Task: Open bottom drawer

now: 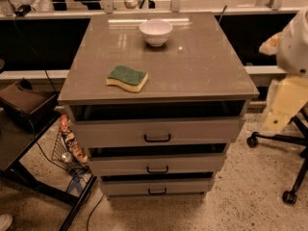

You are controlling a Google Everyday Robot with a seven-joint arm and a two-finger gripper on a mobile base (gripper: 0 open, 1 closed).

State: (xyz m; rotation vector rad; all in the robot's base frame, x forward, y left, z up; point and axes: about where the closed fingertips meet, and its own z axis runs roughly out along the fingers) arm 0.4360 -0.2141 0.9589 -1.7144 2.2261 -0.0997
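Observation:
The bottom drawer (156, 186) is the lowest and slimmest of three grey-beige fronts on the cabinet, with a small black bar handle (157, 191). A thin dark gap shows above its front. The middle drawer (156, 164) and the taller top drawer (156, 132) sit above it, each with a dark gap over it. My gripper (273, 43) is at the right edge with the white and yellowish arm (286, 102), well to the right of the cabinet and above drawer height, touching nothing.
A white bowl (155, 32) and a green-and-yellow sponge (127, 78) lie on the cabinet top (202, 71). A black table (19, 143) and a wire basket (67, 143) stand at the left. An office chair base (288, 143) with castors stands at the right.

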